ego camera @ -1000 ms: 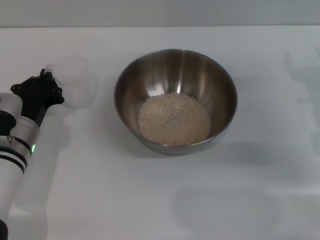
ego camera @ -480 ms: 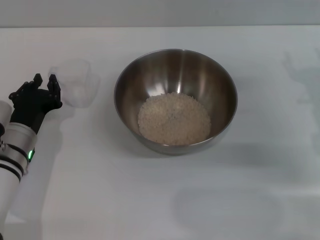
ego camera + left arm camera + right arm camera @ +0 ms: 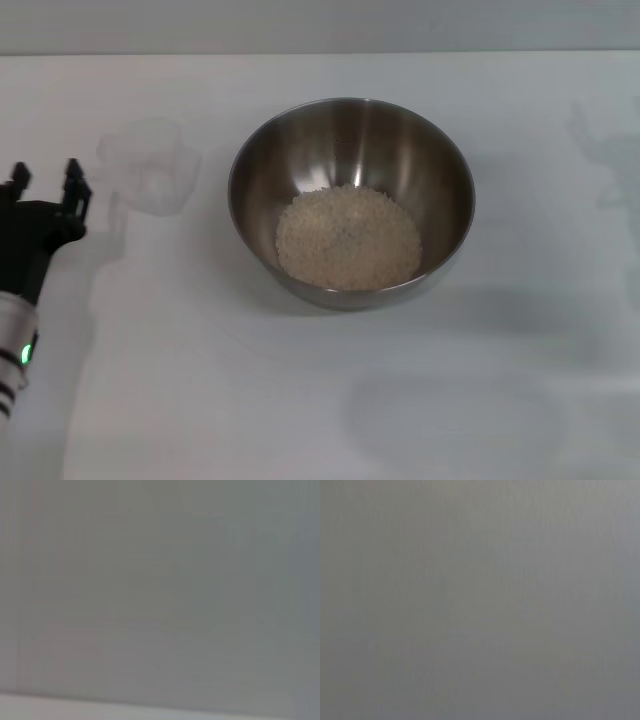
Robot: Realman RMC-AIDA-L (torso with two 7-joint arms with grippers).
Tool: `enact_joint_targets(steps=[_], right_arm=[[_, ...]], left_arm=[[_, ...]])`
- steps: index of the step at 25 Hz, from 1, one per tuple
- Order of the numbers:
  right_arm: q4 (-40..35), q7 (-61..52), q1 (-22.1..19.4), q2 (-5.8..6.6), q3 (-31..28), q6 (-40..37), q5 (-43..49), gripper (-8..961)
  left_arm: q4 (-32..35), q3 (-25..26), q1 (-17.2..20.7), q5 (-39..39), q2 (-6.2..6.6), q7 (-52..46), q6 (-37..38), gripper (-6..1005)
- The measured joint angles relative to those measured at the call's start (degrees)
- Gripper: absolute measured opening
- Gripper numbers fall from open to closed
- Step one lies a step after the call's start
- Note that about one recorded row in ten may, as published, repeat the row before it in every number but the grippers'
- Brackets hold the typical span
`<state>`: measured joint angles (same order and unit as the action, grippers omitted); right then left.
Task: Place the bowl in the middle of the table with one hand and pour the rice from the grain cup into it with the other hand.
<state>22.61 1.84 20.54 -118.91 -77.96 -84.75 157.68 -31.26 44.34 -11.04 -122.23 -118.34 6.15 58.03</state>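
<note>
Compared with a moment ago, the left gripper (image 3: 45,178) has been pulled back toward the table's (image 3: 300,400) left edge, so the cup (image 3: 150,165) is now left standing alone, apart from it. The fingers are spread open and nothing is held. The bowl (image 3: 351,130) is seen mid-table with the rice (image 3: 348,238) piled inside, the cup just left of it. Bare tabletop is left all around.

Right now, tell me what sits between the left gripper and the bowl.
In the head view, the empty grain cup stands on the table between the open left gripper and the bowl holding the rice. It touches neither.
</note>
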Motion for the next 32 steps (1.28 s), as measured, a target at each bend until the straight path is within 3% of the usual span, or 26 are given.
enact_joint_targets(steps=[11,20,32], right_arm=[[-2.67,-0.45,-0.42,-0.31,-0.17,-2.22,-0.51,816],[-4.48,-1.66,0.66,-0.44,-0.19,-2.06,-2.95,817],[-6.81,-1.67,2.46,-0.44,-0.1,-2.02,-2.97,817]], left_arm=[[9.47,-10.13,1.3,-0.03,-0.39,-5.92,25.7,616],[10.29,-10.3,0.91,0.45,-0.4,-6.82,28.71,834],[10.88,-10.38,-0.52,0.51,-0.49,-6.91,27.64,834]])
